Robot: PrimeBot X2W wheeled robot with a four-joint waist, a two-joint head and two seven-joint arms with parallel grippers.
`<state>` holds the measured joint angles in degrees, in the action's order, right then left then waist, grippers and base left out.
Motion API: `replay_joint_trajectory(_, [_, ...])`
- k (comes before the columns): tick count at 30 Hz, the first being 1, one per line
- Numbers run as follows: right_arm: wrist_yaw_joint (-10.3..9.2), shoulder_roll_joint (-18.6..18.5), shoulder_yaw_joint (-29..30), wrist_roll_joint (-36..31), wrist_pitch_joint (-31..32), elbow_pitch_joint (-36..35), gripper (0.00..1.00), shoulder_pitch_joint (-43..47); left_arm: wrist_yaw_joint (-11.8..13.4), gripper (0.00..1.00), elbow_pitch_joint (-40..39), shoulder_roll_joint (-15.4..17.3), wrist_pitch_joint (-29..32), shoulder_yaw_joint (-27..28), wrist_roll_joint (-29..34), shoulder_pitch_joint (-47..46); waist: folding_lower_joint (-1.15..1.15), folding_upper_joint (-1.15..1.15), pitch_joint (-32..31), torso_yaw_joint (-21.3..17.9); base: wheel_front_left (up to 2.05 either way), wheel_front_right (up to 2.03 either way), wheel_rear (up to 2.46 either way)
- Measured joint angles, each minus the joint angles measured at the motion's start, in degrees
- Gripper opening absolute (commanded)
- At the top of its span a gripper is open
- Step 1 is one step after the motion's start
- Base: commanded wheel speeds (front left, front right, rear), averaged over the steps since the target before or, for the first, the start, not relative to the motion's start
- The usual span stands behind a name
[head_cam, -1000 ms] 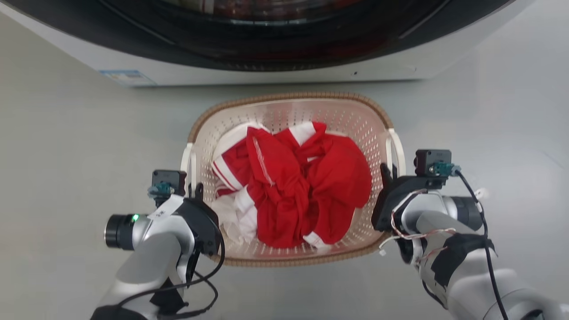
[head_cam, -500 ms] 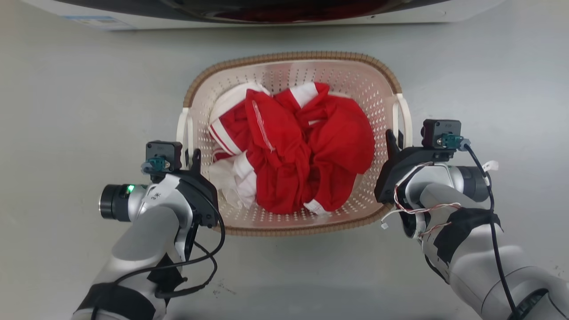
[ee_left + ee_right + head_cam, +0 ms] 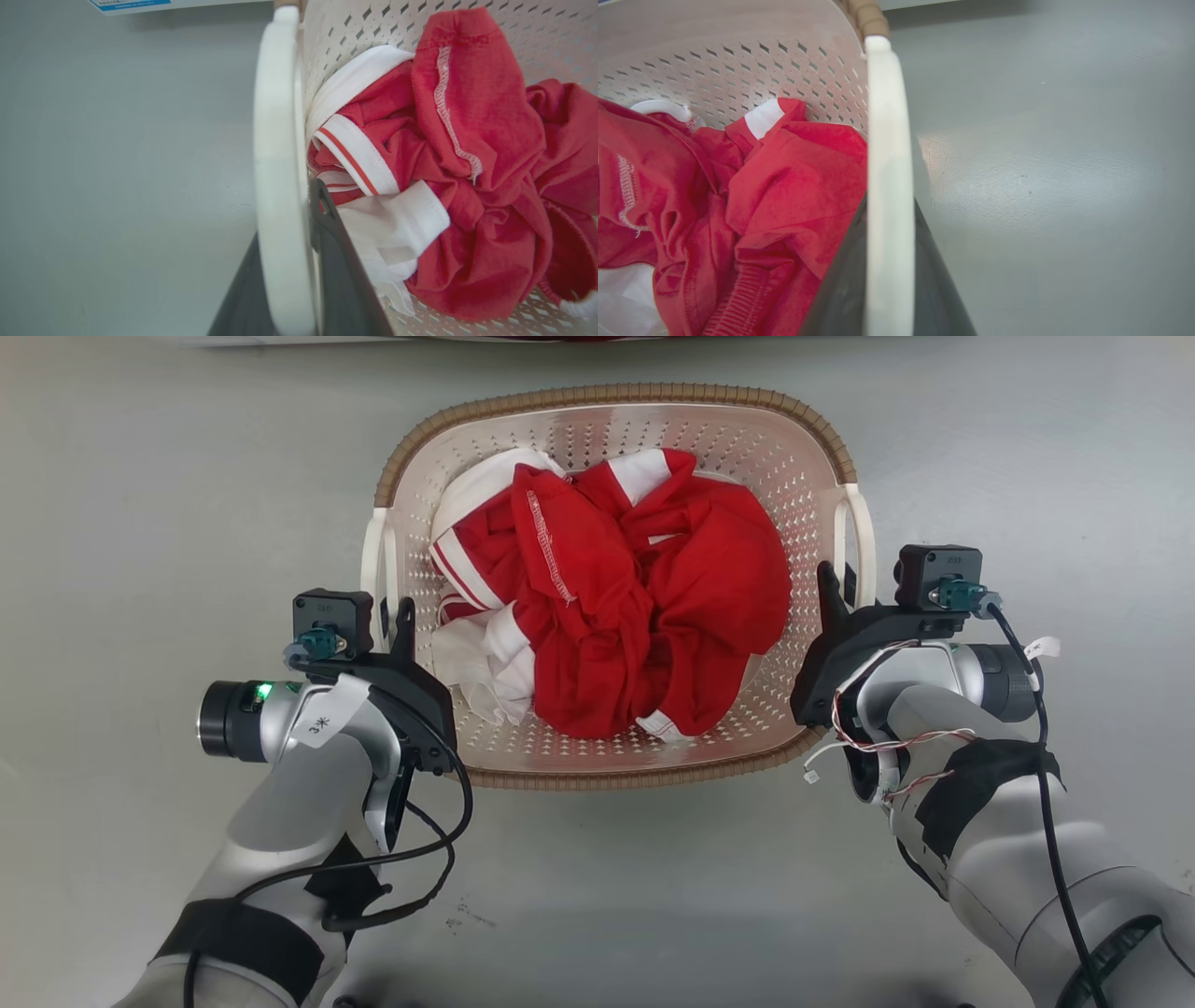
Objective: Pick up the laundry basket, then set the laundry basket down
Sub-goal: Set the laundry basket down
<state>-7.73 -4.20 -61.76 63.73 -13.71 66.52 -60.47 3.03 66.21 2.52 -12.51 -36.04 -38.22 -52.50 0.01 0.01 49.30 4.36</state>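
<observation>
The basket, cream and perforated with a brown woven-look rim, sat at the centre of the head view on or just above a grey floor. Whether its base touched the floor could not be told. A heap of red and white clothes filled most of it, bunched toward the middle, with white trim showing at the left.

The left gripper was clamped on the left handle, low on that white loop near the basket's near corner. In the left wrist view, its dark fingers stood one on each side of the handle, the inner one inside the basket, beside a white cuff of the laundry.

The right gripper was likewise clenched on the right handle. The right wrist view showed its fingers flanking the white loop, one inside against the red cloth and one outside over the floor.

Both pale forearms reached in from the bottom corners of the head view, cables looping from each wrist, and a green light glowed on the left wrist.

Beyond the basket's far rim, a thin strip of the washer ran along the top edge of the head view. A blue and white label on it appeared in the left wrist view, its print too small to read.
</observation>
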Motion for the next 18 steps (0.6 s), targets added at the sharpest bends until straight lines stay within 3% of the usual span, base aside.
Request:
replay_joint_trajectory(8, [0.01,0.0,0.0,-0.3,-0.1,0.0,0.0,-0.1,0.0,0.0,0.6,-0.1,-0.6,0.0,0.1,-0.4,-0.01,-0.01,0.5,0.3,0.0,0.0,0.0])
replay_joint_trajectory(9, [0.1,0.0,0.0,-0.3,-0.2,0.0,0.04,-0.2,0.0,0.0,0.6,-0.1,-0.8,0.0,0.1,-0.4,-0.01,-0.01,0.5,0.3,0.0,0.0,0.0])
replay_joint_trajectory(10, [0.18,0.0,-0.1,-0.5,-0.4,0.0,0.16,-0.2,0.0,0.0,0.7,-0.1,-0.8,0.0,0.2,-0.5,-0.01,-0.01,0.5,0.3,0.0,0.0,0.0])
replay_joint_trajectory(11, [0.18,0.0,-0.2,-0.7,-0.5,0.0,0.31,-0.2,0.0,0.12,0.8,-0.1,-0.8,0.0,0.4,-0.5,-0.01,-0.01,0.6,0.3,0.0,0.0,0.0])
replay_joint_trajectory(12, [0.16,0.0,-0.2,-0.8,-0.5,0.0,0.49,-0.2,0.0,0.33,1.0,-0.1,-0.8,0.0,0.5,-0.6,-0.01,-0.01,0.6,0.3,0.0,0.0,0.0])
replay_joint_trajectory(13, [0.16,0.0,-0.2,-0.8,-0.5,0.0,1.0,-0.2,0.0,0.49,1.0,-0.1,-0.8,0.0,0.5,-0.6,-0.01,-0.01,0.6,0.3,0.0,0.0,0.0])
replay_joint_trajectory(14, [0.18,0.0,-0.2,-0.8,-0.5,0.0,1.0,-0.2,0.0,0.78,1.2,-0.2,-1.0,-0.1,0.6,-0.7,-0.01,-0.01,0.6,0.3,0.0,0.0,0.0])
replay_joint_trajectory(15, [0.21,0.1,-0.2,-0.8,-0.5,-0.1,1.0,-0.2,0.0,0.94,1.2,-0.3,-1.1,-0.1,0.6,-0.8,-0.01,-0.01,0.6,0.3,0.0,0.0,0.0])
replay_joint_trajectory(16, [0.31,0.2,-0.2,-0.8,-0.5,-0.1,1.0,-0.2,0.0,1.0,1.3,-0.4,-1.2,-0.1,0.6,-1.0,-0.01,-0.01,0.5,0.3,0.0,0.0,0.0])
replay_joint_trajectory(18, [0.52,0.4,-0.2,-0.8,-0.5,-0.2,1.0,-0.2,0.0,1.0,1.4,-0.5,-1.2,-0.1,0.7,-1.1,-0.01,-0.01,0.4,0.3,0.0,0.0,0.0])
